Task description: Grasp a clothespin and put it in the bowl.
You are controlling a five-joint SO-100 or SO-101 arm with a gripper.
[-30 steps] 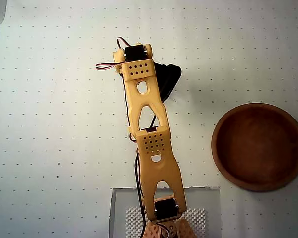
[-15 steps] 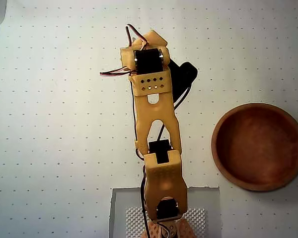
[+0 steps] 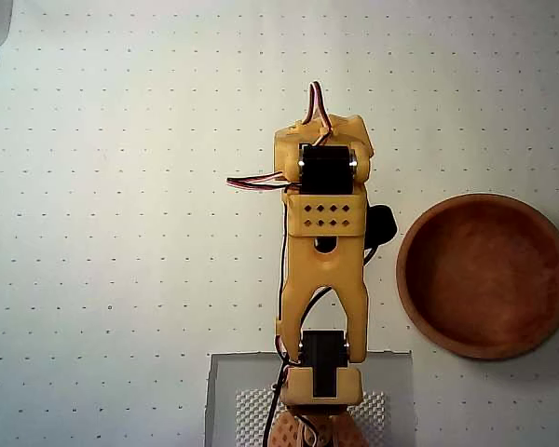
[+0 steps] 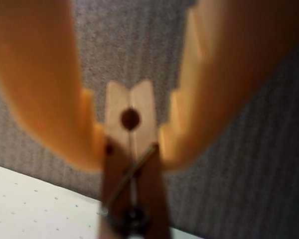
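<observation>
Overhead, arm (image 3: 324, 270): you see it standing left of the bowl (image 3: 485, 276), apart from it, its own body covering the hand.
Overhead, bowl: it sits on the dotted desk (image 3: 121, 186), nothing showing inside.
Wrist, hand (image 4: 129, 144): your two orange fingers (image 4: 50, 94) pinch the clothespin (image 4: 131, 164) from both sides.
Wrist, clothespin: upright between the fingers (blurred), metal spring below the grip, white desk beneath.

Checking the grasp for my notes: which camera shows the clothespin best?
The wrist view: the clothespin fills the middle of the frame, pinched between the orange fingers of the claw, though blurred. In the overhead view the arm covers it, so it cannot be seen.
</observation>
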